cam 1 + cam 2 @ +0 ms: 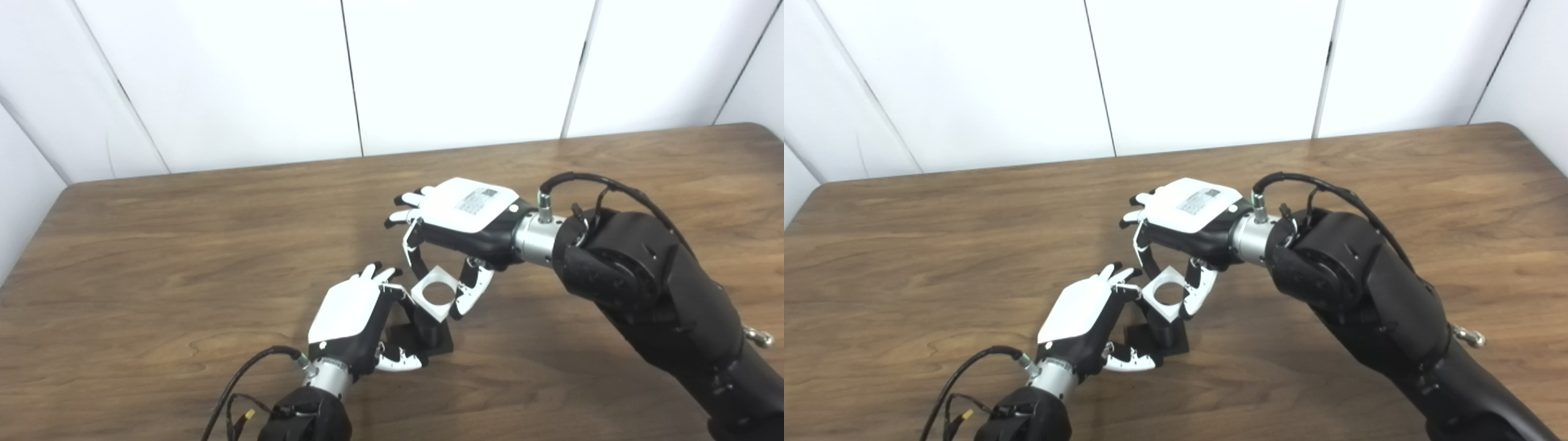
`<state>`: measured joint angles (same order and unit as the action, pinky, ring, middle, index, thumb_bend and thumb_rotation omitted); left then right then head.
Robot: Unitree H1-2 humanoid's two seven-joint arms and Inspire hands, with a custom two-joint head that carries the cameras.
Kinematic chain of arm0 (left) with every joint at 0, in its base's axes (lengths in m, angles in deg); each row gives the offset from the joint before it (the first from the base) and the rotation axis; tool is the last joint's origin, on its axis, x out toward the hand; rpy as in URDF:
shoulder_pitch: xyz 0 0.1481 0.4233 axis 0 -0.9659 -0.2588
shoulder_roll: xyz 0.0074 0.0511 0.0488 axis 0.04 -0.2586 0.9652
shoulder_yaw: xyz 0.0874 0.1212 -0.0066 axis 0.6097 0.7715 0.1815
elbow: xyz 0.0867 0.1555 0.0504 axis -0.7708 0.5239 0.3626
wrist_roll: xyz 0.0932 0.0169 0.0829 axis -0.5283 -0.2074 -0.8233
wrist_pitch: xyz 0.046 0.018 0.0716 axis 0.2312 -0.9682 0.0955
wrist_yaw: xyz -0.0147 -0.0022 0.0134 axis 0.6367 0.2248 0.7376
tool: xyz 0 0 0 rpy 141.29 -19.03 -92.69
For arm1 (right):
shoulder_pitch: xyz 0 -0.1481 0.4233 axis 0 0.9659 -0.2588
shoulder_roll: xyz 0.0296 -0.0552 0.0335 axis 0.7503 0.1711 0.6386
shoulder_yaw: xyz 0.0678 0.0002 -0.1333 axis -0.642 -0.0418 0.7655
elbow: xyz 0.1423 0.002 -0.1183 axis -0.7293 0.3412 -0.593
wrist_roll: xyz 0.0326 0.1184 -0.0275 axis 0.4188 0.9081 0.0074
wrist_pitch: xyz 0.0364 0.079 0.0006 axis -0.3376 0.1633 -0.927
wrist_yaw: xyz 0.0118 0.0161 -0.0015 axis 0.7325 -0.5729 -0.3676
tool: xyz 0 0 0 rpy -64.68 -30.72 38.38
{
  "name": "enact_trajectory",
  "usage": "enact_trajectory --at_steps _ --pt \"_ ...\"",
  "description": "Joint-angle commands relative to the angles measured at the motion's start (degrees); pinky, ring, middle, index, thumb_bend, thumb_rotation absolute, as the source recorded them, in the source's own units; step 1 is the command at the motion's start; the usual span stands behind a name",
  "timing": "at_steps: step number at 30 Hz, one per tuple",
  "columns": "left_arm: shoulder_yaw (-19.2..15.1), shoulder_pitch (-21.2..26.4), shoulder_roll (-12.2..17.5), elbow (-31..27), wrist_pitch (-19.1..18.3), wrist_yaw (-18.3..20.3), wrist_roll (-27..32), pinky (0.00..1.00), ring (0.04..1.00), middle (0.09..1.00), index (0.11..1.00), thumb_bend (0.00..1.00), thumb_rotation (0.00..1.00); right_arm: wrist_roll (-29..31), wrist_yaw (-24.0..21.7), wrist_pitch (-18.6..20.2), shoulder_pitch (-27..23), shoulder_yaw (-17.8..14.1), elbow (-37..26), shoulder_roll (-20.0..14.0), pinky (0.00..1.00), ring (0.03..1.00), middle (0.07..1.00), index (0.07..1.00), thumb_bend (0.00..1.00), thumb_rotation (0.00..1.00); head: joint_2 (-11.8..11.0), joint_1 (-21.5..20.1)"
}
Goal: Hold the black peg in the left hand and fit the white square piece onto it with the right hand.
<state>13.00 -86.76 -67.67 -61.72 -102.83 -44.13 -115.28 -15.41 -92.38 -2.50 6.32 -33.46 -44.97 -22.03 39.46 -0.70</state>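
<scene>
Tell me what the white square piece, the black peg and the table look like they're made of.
White square piece: likely matte plastic, with crisp edges and a clean round hole. Black peg: dull black, probably plastic too, though mostly hidden. Table: wood-grain top with a faint sheen; solid wood or laminate, cannot tell.

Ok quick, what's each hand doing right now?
Left hand: closed around the black peg on the table.
Right hand: holding the white square over the peg.

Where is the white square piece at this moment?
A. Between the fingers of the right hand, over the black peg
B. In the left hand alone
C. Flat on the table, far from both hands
A: the right hand pinches the white square piece directly above the black peg.
</scene>
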Motion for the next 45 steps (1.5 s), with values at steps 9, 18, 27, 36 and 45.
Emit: enact_trajectory --at_steps 9,18,27,36,45 --pt "0.8 0.8 -0.4 0.0 -0.3 0.3 -1.3 0.99 1.000 0.933 0.491 0.52 0.07 -0.4 0.4 -1.4 -1.4 0.3 0.5 0.8 1.00 1.000 0.927 0.489 0.53 0.14 0.5 0.4" --pt "0.7 0.9 -0.6 0.2 -0.6 0.2 -1.1 1.00 1.000 0.938 0.491 0.52 0.07 -0.4 0.2 -1.5 -1.4 0.2 0.5 0.7 1.00 1.000 0.926 0.489 0.52 0.15 0.6 0.6" --pt "0.9 0.9 -0.8 0.1 -0.6 0.3 -1.1 1.00 1.000 0.939 0.492 0.52 0.07 -0.5 -0.3 -1.1 -1.1 0.2 0.6 0.8 1.00 1.000 0.926 0.490 0.52 0.15 0.7 0.9" --pt "0.9 1.0 -1.2 0.2 -1.0 0.4 -1.2 1.00 1.000 0.938 0.492 0.52 0.07 -0.7 0.1 -1.9 -0.6 0.4 0.9 1.0 1.00 1.000 0.920 0.489 0.53 0.14 0.7 1.0" --pt "1.0 1.1 -1.3 0.3 -1.1 0.3 -1.4 1.00 1.000 0.936 0.492 0.52 0.07 -0.5 0.5 -2.7 -0.1 0.5 1.4 1.7 1.00 1.000 0.915 0.489 0.53 0.14 0.9 1.1"
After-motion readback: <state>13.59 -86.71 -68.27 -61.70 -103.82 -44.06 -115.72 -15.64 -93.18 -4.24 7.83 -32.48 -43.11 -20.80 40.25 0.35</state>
